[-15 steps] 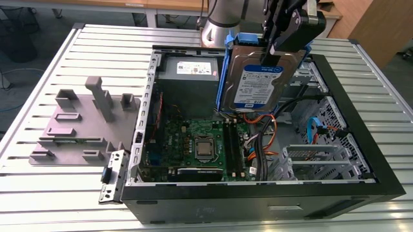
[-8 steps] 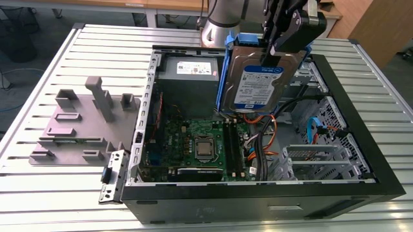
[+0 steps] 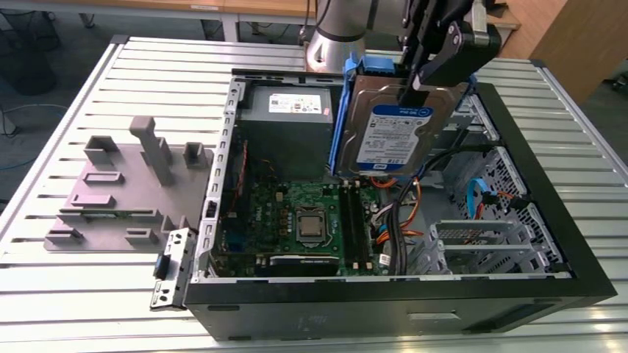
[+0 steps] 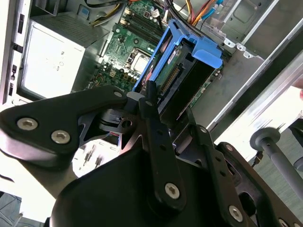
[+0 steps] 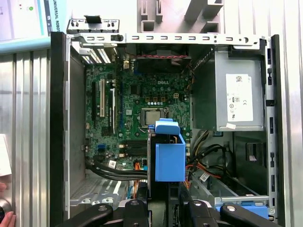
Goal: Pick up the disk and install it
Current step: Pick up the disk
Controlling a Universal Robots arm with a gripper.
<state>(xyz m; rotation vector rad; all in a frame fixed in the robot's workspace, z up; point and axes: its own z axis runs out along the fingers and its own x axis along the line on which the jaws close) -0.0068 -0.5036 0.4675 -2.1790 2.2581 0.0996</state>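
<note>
The disk (image 3: 398,132) is hanging upright and slightly tilted in the air above the open computer case (image 3: 549,220), over the motherboard (image 3: 294,213) and beside the grey power supply box (image 3: 290,110). The pincer (image 3: 432,79) is clamping its upper end and covering that edge. The disk's silver face is showing a white-and-blue label whose print is too small to make out, and blue carrier rails are running along its sides. In the second wrist view the disk (image 4: 182,80) is presenting its circuit-board underside inside the blue frame, beyond the pincer (image 4: 147,92). In the first wrist view the disk (image 5: 169,156) is appearing end-on, so its faces are hidden. The case is sitting on the ribbed metal table (image 3: 88,294), beside a grey fixture (image 3: 118,191).
</note>
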